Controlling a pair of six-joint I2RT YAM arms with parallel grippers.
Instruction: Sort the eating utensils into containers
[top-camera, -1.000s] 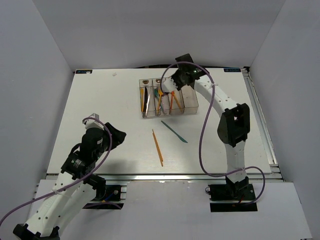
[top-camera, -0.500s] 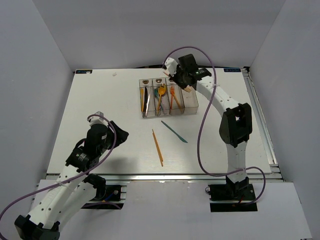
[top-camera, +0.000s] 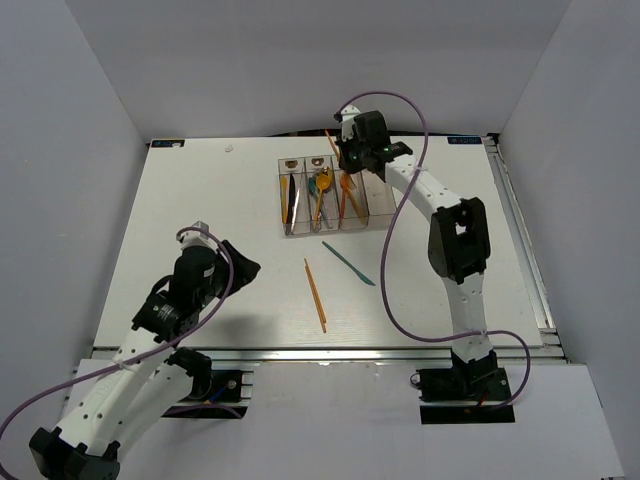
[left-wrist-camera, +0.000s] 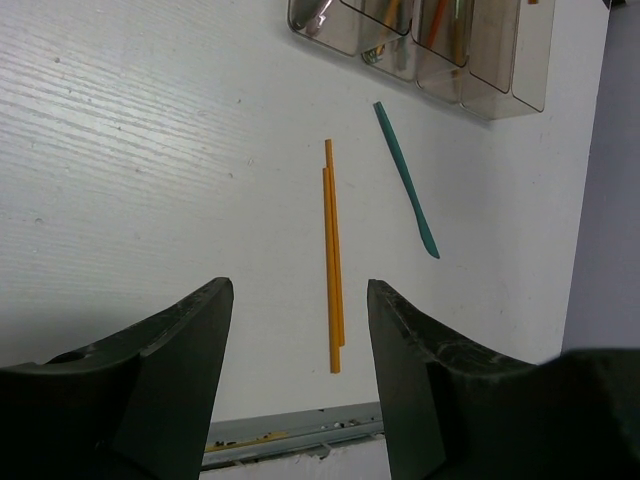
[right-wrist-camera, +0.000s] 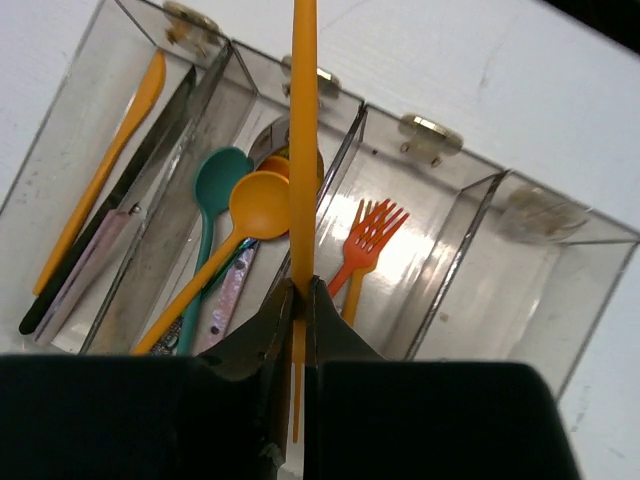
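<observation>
The containers (top-camera: 386, 214) are a row of clear bins at the table's back, also in the right wrist view (right-wrist-camera: 560, 290) and the left wrist view (left-wrist-camera: 500, 80). My right gripper (top-camera: 345, 160) hovers over them, shut (right-wrist-camera: 302, 290) on a thin orange utensil (right-wrist-camera: 303, 120) held upright. Below it lie a teal spoon (right-wrist-camera: 210, 200), an orange spoon (right-wrist-camera: 255, 205) and an orange fork (right-wrist-camera: 368, 240). A pair of thin orange sticks (top-camera: 316, 295) (left-wrist-camera: 333, 260) and a teal knife (top-camera: 349, 264) (left-wrist-camera: 407, 180) lie on the table. My left gripper (top-camera: 240, 268) (left-wrist-camera: 300, 330) is open and empty, just short of the sticks.
The leftmost bin holds an orange utensil (right-wrist-camera: 110, 160) and a black one (right-wrist-camera: 120, 210). The rightmost bin (right-wrist-camera: 500, 300) holds nothing. The table's metal front edge (left-wrist-camera: 290, 430) is close under the left gripper. White walls enclose the table.
My right gripper has turned and shifted over the back of the bins with the orange utensil in it. My left arm has moved slightly down and right.
</observation>
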